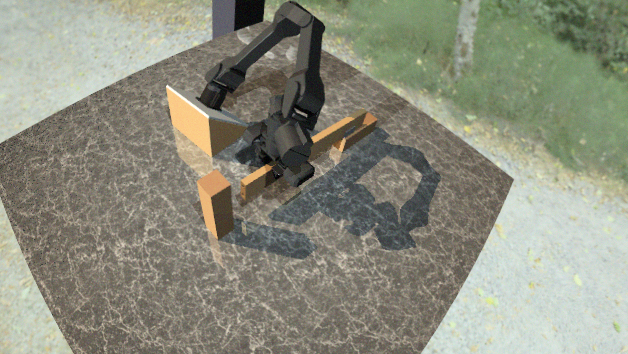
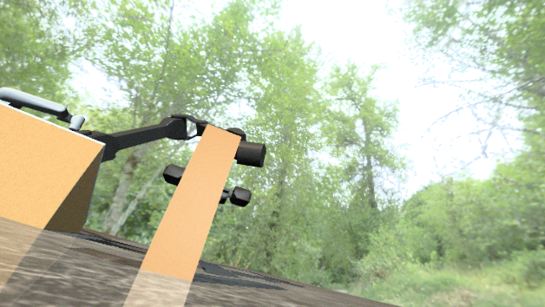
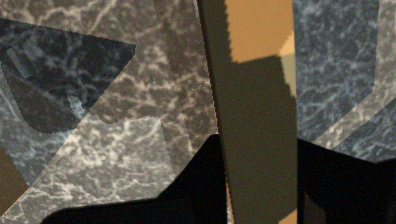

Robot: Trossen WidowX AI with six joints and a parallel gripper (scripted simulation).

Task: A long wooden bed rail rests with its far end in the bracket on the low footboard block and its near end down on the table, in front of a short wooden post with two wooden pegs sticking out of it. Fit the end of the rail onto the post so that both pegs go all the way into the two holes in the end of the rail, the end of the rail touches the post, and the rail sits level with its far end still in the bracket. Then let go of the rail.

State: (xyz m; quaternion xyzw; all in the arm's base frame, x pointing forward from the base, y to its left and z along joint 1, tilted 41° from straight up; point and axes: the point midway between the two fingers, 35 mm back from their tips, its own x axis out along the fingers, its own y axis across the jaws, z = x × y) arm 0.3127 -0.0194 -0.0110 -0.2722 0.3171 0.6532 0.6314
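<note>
Although we have the gripper (image 1: 278,171) (image 3: 238,139) clamped on the bed rail (image 1: 339,134) (image 3: 256,100), the joint is unmade. Our rail runs diagonally, its holed end toward the tabletop's left corner and its far end at the footboard block (image 1: 356,134), toward the right corner. We judge the near end lifted off the table (image 1: 320,300) (image 2: 243,288), though whether it is level we cannot tell. A gap separates it from the post (image 1: 216,205) (image 2: 191,204); the pegs are hidden from us. Left for us: align, push home, check the bracket, let go.
</note>
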